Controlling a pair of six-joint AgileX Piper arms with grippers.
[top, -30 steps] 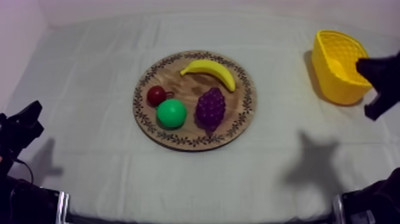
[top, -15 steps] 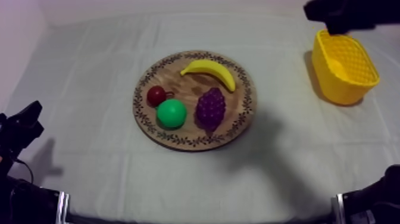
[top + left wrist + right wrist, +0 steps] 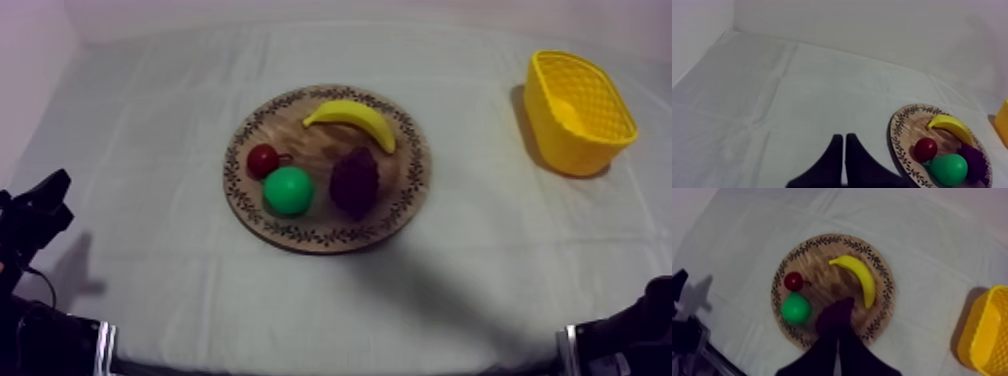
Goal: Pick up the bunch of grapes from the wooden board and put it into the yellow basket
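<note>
The bunch of grapes point(image 3: 354, 182) lies on the right part of the round wooden board point(image 3: 410, 200), darkened by a shadow. The yellow basket point(image 3: 580, 110) stands at the far right of the table. In the right wrist view my right gripper point(image 3: 837, 338) hangs high above the board point(image 3: 882, 320), its fingers together as a narrow wedge, shut on nothing, pointing at the grapes point(image 3: 836, 314). My left gripper point(image 3: 45, 200) rests low at the left; its fingers point(image 3: 844, 137) lie together, shut, left of the board point(image 3: 898, 145).
On the board also lie a banana point(image 3: 352, 117), a small red fruit point(image 3: 263, 160) and a green pear point(image 3: 288, 190). The basket point(image 3: 984, 333) is to the board's right. Bare cloth surrounds the board.
My right arm rose from beside the basket to the top edge, then left the top view. Its shadow slid left across the cloth onto the grapes. The left arm has not moved.
</note>
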